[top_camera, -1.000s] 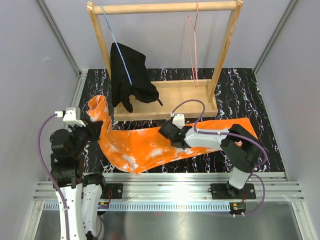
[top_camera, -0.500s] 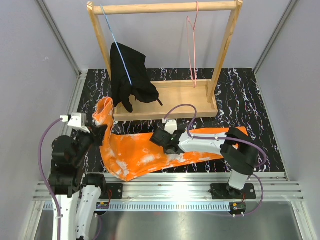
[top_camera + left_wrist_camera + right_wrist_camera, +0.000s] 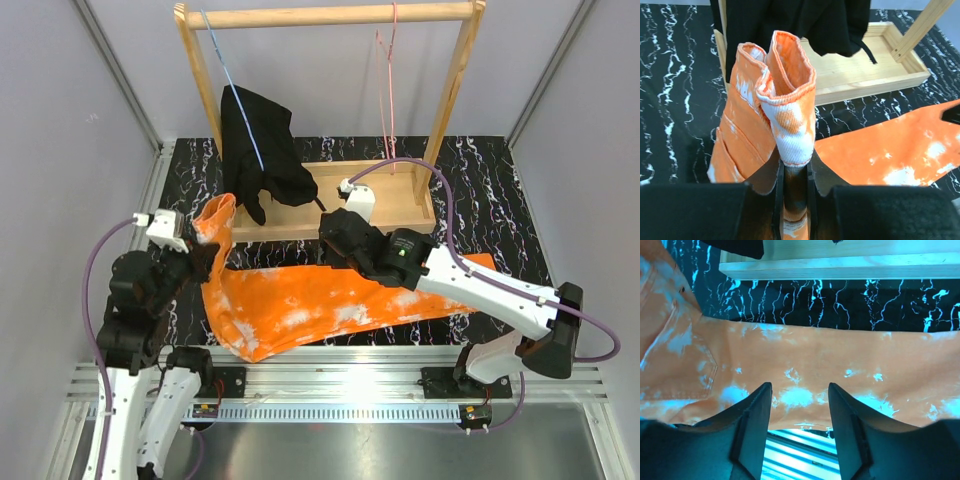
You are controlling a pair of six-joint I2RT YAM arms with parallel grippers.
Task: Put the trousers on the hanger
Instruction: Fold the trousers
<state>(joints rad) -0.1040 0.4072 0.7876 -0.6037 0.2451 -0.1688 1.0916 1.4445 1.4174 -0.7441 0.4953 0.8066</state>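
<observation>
Orange cloth is mostly down on the counter, so you are early in this job. The trousers lie stretched along the near edge, with the legs running out toward the near right corner. Only the waist end is raised, close to the near left corner.

Your left gripper has that raised end. Its fingers are pressed together on a fold of the waistband, which stands up above them like a cuff. The grip looks narrow, just one bunch of cloth, and the rest hangs slack below it.

Your right gripper holds nothing. Its fingers are spread wide over the middle of the trousers, between the near edge and the wooden rack, and I cannot tell whether the tips touch the cloth.

The hanger, the thin pink one, hangs bare from the rack's top rail at the far edge, toward the far right corner and well apart from the trousers. The black garment on the blue hanger occupies the rail's left end, near where you hold the waist.

So one end is picked up and nothing more. By my reading you have yet to gather the legs, carry the cloth to the far right side and drape it through the pink wire.
</observation>
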